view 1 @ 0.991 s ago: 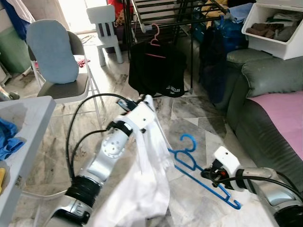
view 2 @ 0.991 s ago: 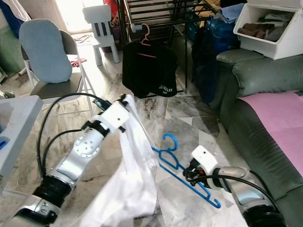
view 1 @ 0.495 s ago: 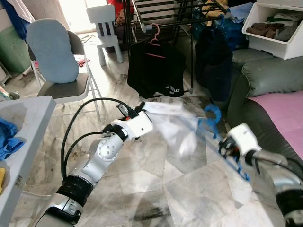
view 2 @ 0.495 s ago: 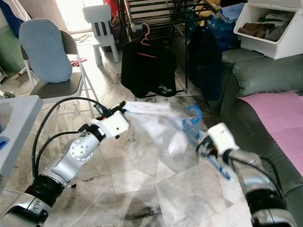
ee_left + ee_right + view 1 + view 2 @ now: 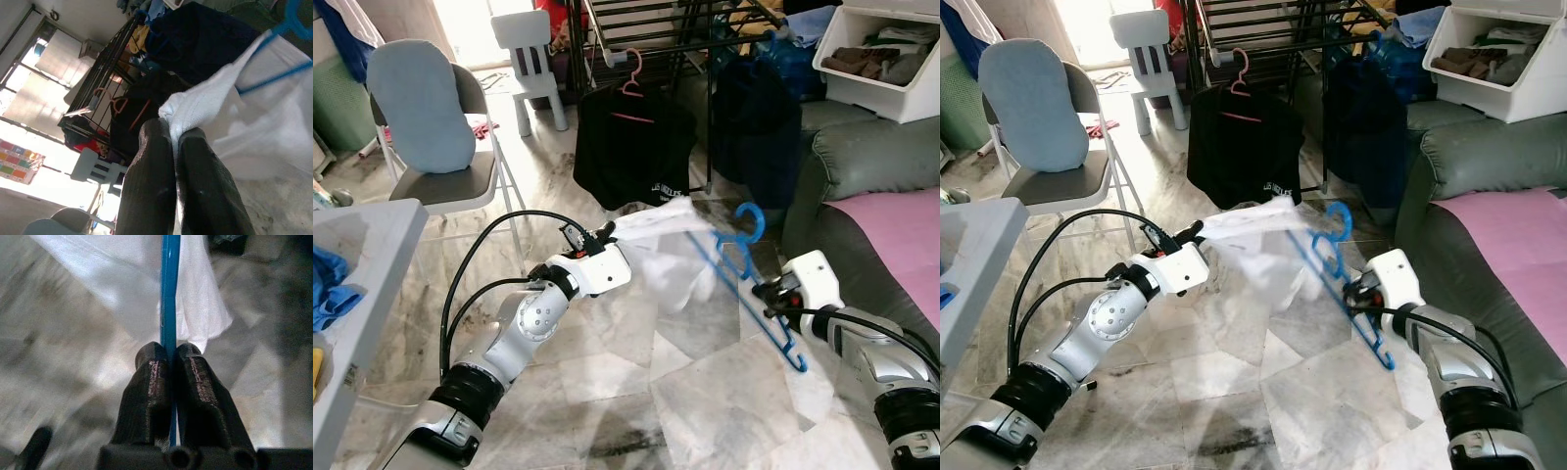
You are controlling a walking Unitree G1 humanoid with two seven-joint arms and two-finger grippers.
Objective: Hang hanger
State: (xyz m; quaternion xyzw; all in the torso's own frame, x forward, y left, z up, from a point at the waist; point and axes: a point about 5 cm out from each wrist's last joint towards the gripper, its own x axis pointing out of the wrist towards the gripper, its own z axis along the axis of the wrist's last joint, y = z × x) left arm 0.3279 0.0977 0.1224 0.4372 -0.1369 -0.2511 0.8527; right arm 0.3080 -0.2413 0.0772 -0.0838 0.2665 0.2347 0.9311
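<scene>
Blue hanger (image 5: 744,279): held tilted above the marble floor (image 5: 607,392), right gripper (image 5: 169,355) pinched tight on its bar, hook uppermost. White garment (image 5: 671,255): stretched between the hanger and the left gripper (image 5: 172,134), whose fingers clamp a bunched edge. Its thin cloth partly veils the hanger's far end. Behind: drying rack (image 5: 656,29) with a black shirt (image 5: 636,147) on a pink hanger (image 5: 631,73).

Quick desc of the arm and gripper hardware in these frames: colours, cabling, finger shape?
Both arms are silver metal with black ribbed collars at the joints and white blocky wrist housings. Black cables loop loosely outside the left arm and trail along the right arm. Left gripper and right gripper each have two long, rounded, matte black fingers.
</scene>
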